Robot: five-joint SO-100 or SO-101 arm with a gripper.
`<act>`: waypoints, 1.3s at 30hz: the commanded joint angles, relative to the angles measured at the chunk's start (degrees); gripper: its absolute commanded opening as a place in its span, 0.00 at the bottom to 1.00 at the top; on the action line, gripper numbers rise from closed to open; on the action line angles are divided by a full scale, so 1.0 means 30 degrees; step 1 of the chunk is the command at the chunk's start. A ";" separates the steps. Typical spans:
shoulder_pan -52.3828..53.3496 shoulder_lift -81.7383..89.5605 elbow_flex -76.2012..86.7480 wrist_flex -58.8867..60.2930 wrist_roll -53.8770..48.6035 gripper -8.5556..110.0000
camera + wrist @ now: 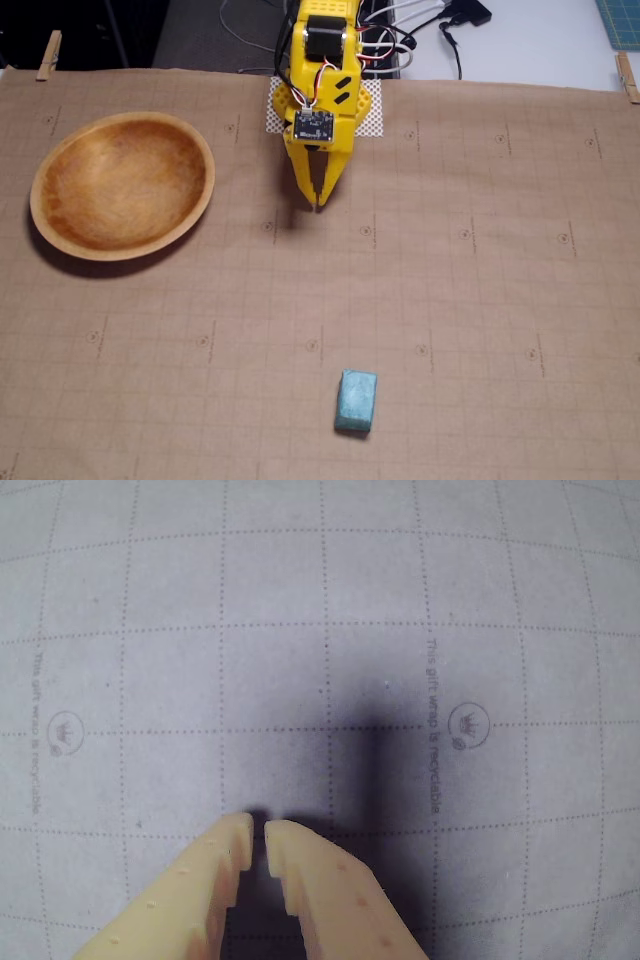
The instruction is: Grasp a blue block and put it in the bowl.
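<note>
- The claw (318,203) is clenched on nothing: in the wrist view its two yellow fingertips (258,832) sit almost touching, with only a thin slit between them.
- It points down over bare gridded paper (480,300) that covers the worktop, near the far edge in the fixed view.
- The block (357,401) lies flat on the paper near the front edge of the fixed view, well apart from the claw and slightly to its right.
- The bowl (195,205) sits upright at the left of the fixed view, with nothing in it, well apart from the block.
- A wooden clothes peg (48,55) clips the paper at the far left corner.
</note>
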 commanded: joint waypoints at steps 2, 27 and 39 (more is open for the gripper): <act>0.0205 0.0146 -0.0410 0.0059 -0.0117 0.07; 0.0205 0.0146 -0.0410 0.0059 -0.0117 0.07; 0.0088 0.0176 -0.0674 0.0029 -0.0117 0.07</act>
